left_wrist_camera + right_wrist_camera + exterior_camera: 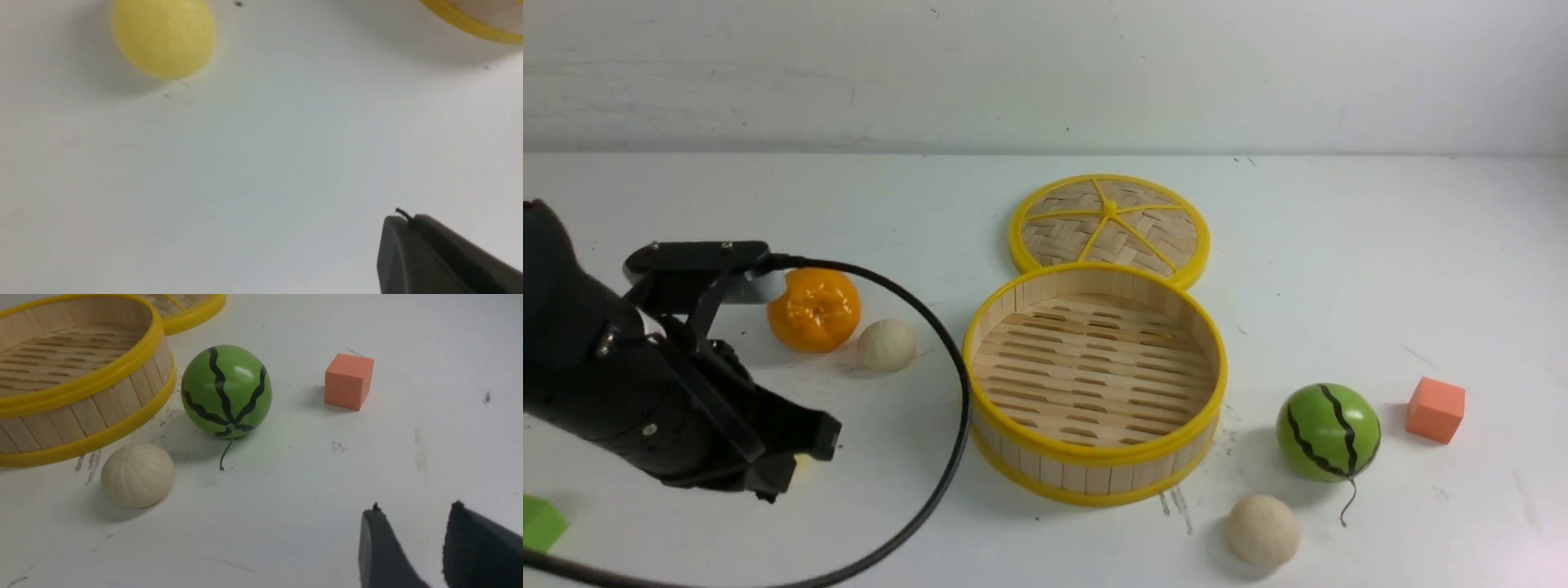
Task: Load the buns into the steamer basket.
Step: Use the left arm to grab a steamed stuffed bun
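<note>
White tabletop (686, 204), yellow-rimmed bamboo steamer basket (1094, 469), pleated cream bun (886, 345) beside the orange (814, 310), second cream bun (1263, 531) near the watermelon ball (1328, 431), smooth pale yellow bun (163, 36) apart from my left gripper (404, 232), fingers pressed together, my right gripper (412, 510) spread.

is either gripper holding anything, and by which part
Nothing is held: the left gripper is shut on nothing, the yellow bun lying apart from it; the right gripper is open, empty.

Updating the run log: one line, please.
left gripper shut, empty | pale yellow bun on table | round bamboo steamer basket empty
</note>
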`<act>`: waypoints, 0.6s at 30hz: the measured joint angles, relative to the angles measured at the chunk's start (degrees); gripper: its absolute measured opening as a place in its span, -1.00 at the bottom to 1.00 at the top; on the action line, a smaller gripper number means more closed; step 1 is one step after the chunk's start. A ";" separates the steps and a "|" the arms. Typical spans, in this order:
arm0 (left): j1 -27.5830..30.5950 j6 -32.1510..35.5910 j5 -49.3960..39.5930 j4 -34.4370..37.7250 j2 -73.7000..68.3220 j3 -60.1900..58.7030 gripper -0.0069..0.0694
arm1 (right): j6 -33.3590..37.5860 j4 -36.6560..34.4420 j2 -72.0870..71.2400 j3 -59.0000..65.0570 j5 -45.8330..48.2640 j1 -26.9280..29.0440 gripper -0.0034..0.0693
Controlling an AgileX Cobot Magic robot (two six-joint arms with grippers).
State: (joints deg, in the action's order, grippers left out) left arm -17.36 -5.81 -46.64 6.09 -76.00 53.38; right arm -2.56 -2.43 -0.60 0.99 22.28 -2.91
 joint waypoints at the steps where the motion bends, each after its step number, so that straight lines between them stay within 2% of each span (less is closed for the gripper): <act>1: 0.00 0.00 0.00 -0.30 -0.25 0.00 -0.85 | 0.00 0.00 0.00 0.00 0.00 0.00 -0.25; 4: 0.00 -2.29 2.00 -4.45 -5.51 1.11 -0.85 | 0.00 0.00 0.00 0.00 0.00 0.00 -0.25; 9: 0.00 -2.91 2.49 -6.81 -11.56 4.70 -0.81 | 0.00 0.00 0.00 0.00 0.00 0.00 -0.25; 14: -0.12 -3.05 2.10 -8.76 -14.37 8.08 -0.56 | 0.00 0.00 0.00 0.00 0.00 0.00 -0.25; 16: 0.11 -3.05 1.95 -10.24 -15.00 8.63 -0.37 | 0.00 0.00 0.00 0.00 0.00 0.00 -0.25; 17: 0.11 -3.05 1.95 -10.28 -15.00 8.63 -0.37 | 0.00 0.00 0.00 0.00 0.00 0.00 -0.25; 18: 1.03 -3.05 1.95 -10.23 -15.08 8.65 -0.26 | 0.00 0.00 0.00 0.00 0.00 0.00 -0.25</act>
State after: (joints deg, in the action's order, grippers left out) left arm -16.32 -8.86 -44.69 -4.14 -91.09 62.03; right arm -2.56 -2.43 -0.60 0.99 22.28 -2.91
